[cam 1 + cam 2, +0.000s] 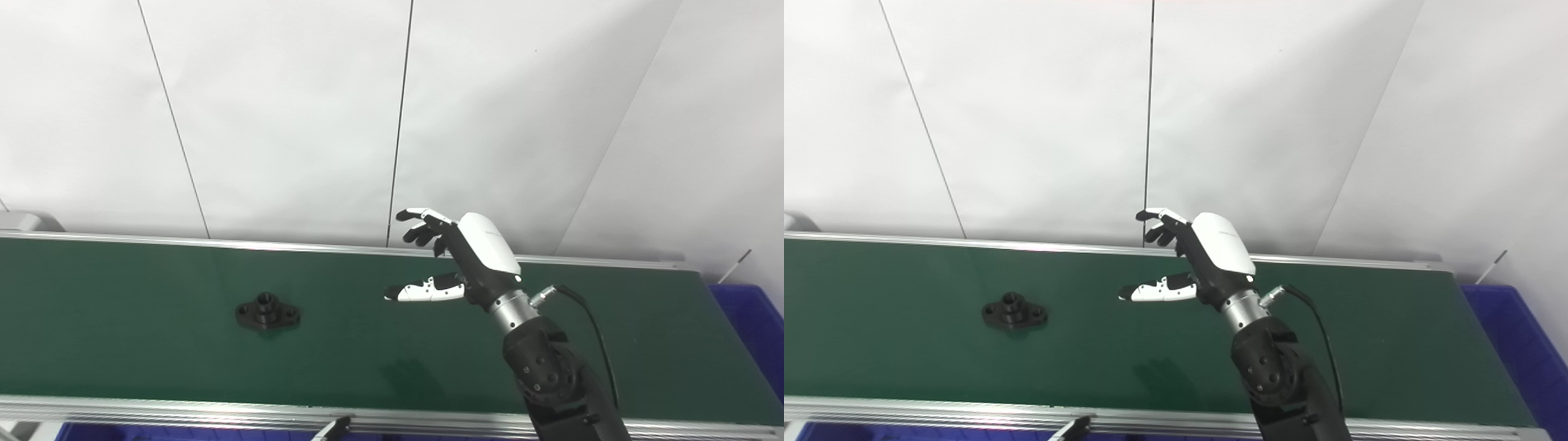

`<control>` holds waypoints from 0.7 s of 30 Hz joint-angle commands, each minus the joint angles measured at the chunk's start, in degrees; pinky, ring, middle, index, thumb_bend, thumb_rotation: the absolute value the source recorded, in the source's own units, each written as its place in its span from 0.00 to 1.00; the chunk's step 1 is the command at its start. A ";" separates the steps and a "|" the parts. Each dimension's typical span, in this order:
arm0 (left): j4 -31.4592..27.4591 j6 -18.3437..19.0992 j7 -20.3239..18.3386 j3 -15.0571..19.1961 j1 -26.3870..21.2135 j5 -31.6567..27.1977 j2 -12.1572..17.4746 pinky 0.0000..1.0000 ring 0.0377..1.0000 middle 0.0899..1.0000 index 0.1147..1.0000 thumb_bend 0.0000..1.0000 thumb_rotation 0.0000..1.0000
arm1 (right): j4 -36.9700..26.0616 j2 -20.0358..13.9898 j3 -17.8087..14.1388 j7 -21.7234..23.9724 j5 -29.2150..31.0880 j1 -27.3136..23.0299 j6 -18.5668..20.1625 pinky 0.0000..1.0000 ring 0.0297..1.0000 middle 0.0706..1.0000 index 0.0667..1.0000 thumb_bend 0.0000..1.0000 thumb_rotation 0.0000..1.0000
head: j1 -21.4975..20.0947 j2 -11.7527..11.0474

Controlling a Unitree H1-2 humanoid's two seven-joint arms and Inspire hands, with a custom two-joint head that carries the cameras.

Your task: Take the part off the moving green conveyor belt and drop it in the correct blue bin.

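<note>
A black flanged part with a raised round boss lies flat on the green conveyor belt, left of centre. It also shows in the right eye view. My right hand hovers above the belt's middle, open and empty, fingers apart and thumb pointing left toward the part. The hand is well to the right of the part and apart from it. A blue bin sits past the belt's right end. My left hand is out of view but for a fingertip.
The belt has aluminium rails along its far edge and near edge. A white panelled wall stands behind. More blue shows under the near rail. My left hand's dark fingertip pokes up at the bottom edge.
</note>
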 commanded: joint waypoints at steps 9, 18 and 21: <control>-4.84 -1.94 -3.35 2.67 4.16 -2.38 0.08 0.87 0.96 0.99 0.95 0.97 0.51 | 5.04 -0.39 2.15 0.31 -0.85 -5.09 0.06 0.57 0.64 0.62 0.78 0.84 0.45 | 1.06 0.62; -4.53 -1.94 -4.07 3.83 4.36 -1.61 -0.92 0.86 0.95 0.98 0.94 0.97 0.52 | 12.61 1.13 6.57 0.48 -4.76 -9.24 1.38 0.59 0.67 0.63 0.77 0.88 0.43 | 1.28 0.27; -4.48 -1.94 -3.49 3.60 4.30 -0.83 -0.98 0.86 0.95 0.97 0.93 0.98 0.53 | 15.41 1.86 7.41 0.42 -5.23 -10.70 1.48 0.63 0.69 0.64 0.78 0.89 0.41 | 1.29 0.17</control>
